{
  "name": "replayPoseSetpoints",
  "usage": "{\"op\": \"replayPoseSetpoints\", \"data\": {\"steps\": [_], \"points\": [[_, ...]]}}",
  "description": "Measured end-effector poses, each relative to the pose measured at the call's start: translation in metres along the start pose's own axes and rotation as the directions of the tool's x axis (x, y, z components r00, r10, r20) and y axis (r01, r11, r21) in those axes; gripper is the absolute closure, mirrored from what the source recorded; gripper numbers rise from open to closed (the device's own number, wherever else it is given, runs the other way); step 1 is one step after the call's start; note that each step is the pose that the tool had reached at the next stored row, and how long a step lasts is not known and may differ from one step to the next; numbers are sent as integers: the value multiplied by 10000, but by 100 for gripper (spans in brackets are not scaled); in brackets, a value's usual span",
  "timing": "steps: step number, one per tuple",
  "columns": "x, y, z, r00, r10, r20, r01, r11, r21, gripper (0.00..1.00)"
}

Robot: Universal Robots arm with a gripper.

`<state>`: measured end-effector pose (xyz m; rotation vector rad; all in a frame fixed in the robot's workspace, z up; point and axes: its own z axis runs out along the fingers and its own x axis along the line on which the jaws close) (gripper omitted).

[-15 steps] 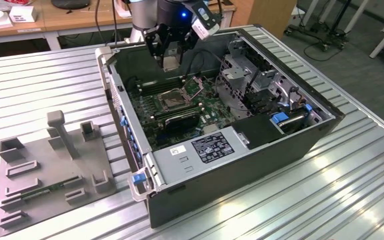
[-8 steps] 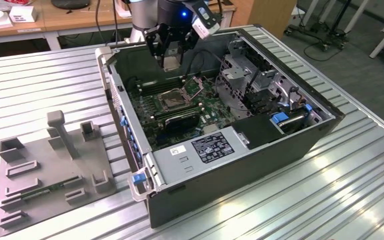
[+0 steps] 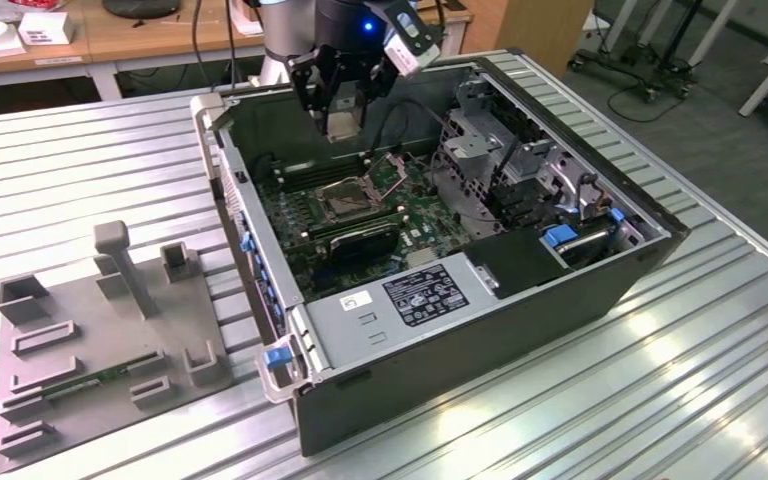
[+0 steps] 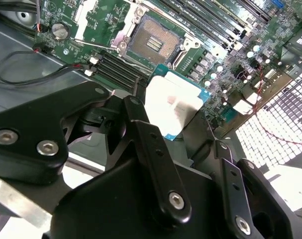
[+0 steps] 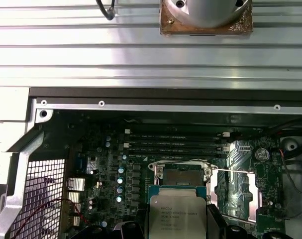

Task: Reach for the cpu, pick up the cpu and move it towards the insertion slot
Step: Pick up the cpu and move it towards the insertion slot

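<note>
Carry step in hand: black gripper (image 3: 340,118) clamped on the thin silvery-topped square cpu (image 4: 171,105), held above the motherboard near the shiny-framed square insertion slot (image 4: 151,41). Alignment over the slot needed.

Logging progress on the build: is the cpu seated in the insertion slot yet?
Not yet. The gripper holds the cpu above the board; the insertion slot lies open and empty beyond it.
</note>
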<state>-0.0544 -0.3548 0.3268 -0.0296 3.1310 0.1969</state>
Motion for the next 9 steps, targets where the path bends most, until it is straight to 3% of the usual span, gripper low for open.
{"op": "replayPoseSetpoints", "data": {"steps": [9], "points": [[-25,-1,-1,10000,1,-1,-1,10000,2,46]]}}
